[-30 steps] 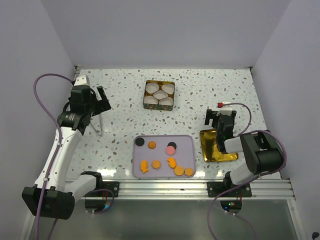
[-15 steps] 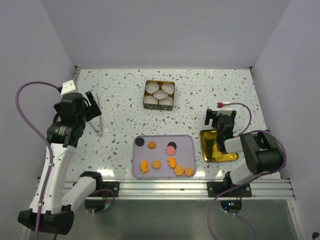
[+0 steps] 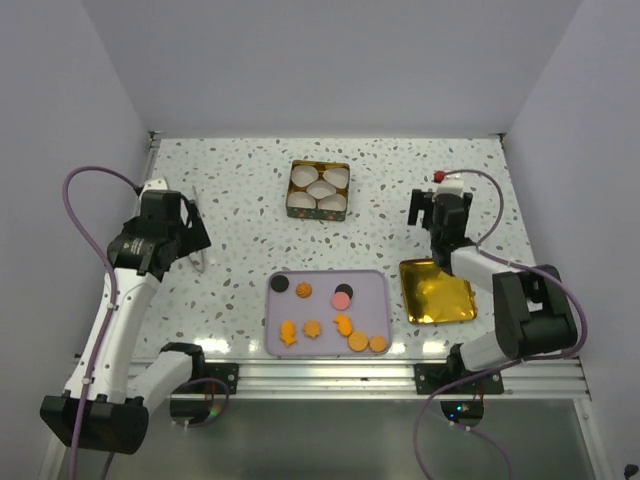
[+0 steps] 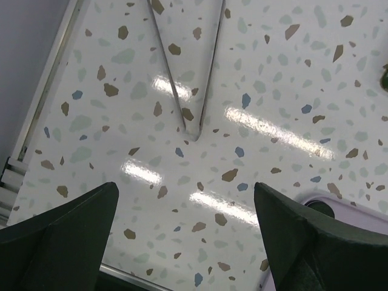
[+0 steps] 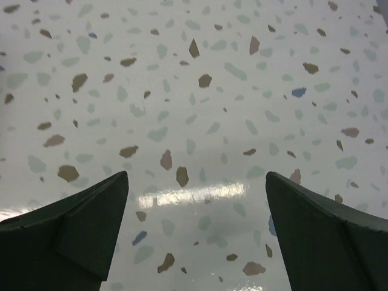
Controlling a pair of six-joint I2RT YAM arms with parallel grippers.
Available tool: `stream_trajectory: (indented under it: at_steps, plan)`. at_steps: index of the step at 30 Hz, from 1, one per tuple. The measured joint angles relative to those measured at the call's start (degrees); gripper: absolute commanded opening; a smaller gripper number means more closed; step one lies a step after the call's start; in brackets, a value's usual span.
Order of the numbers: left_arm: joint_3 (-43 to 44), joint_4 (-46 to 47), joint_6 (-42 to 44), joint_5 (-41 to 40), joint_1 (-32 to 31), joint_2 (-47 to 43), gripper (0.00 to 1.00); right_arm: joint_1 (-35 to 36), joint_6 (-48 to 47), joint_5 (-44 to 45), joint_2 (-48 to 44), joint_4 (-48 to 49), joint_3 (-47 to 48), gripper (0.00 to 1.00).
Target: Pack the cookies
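Both jaws, left and right, spread wide; cookies (image 3: 342, 323) on lilac tray (image 3: 370, 288).

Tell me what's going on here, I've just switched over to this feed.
Nothing is held yet. All the small orange, black and pink cookies lie on the lavender plastic tray; the white paper cups in the square gold tin look empty. The left gripper hangs open near the metal tongs lying on the speckled table, apart from them. The right gripper is open over bare table beyond the flat gold tray.
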Motion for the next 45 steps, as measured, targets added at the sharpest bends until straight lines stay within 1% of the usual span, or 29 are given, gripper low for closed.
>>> stream_trajectory:
  at_steps: [2,3,7,9,12,17,20,23,25,28,31,34,38,41,42,45]
  plan:
    - [-0.81,-0.79,-1.07,-0.11,0.0,1.79,1.0,0.24,1.7,-0.11,-1.2,-8.66,7.1,0.99]
    - [-1.11,-1.03,-1.4,-0.15,0.0,2.34,1.0,0.39,2.56,-0.33,-2.75,-11.67,8.96,0.99]
    - [-3.06,-1.31,-2.4,-0.11,0.0,4.66,1.0,2.8,5.03,-1.46,-14.19,-22.58,9.84,0.99]
    - [-3.45,-1.55,-2.86,-0.42,0.0,6.27,1.0,4.63,5.35,-1.86,-17.16,-26.82,10.75,0.99]
    - [-3.45,-1.18,-2.95,-1.16,0.2,11.06,1.0,6.21,5.64,-3.17,-20.22,-34.93,13.84,0.99]
    - [-3.52,0.74,-2.47,-1.14,0.96,20.06,1.0,6.38,7.3,-5.33,-22.67,-48.68,21.64,0.99]
    - [-4.35,3.3,-1.7,-0.26,3.06,21.24,1.0,6.56,8.76,-8.13,-23.91,-54.18,24.59,0.99]
    - [-5.14,6.67,-0.46,1.79,7.87,22.18,1.0,6.73,9.57,-10.36,-27.12,-58.97,24.68,0.99]
    - [-5.81,9.44,0.61,2.93,10.62,24.09,1.0,6.73,9.66,-10.86,-29.99,-61.48,24.7,0.99]
    - [-6.93,13.29,1.92,5.14,12.37,27.5,1.0,6.73,9.25,-11.61,-33.66,-64.13,24.85,0.99]
    - [-8.22,17.38,3.15,8.11,12.5,30.49,1.0,6.73,8.85,-12.02,-35.67,-65.81,25.46,0.99]
    - [-8.94,20.9,3.72,10.49,12.5,31.63,1.0,6.73,8.72,-12.41,-36.04,-66.45,25.7,0.99]
    - [-8.98,24.33,4.42,11.52,12.5,32.68,0.99,6.73,8.39,-13.2,-35.21,-67.43,25.7,0.99]
    - [-8.96,26.12,4.87,11.28,12.5,35.47,0.94,6.73,7.87,-13.31,-34.16,-67.58,25.7,0.99]
    - [-8.94,26.6,4.94,11.15,12.5,36.92,0.9,6.75,7.74,-13.31,-34.01,-67.56,25.7,0.99]
    - [-8.24,27.39,4.79,11.52,12.61,39.67,0.86,7.13,7.3,-13.29,-33.55,-67.43,25.73,0.99]
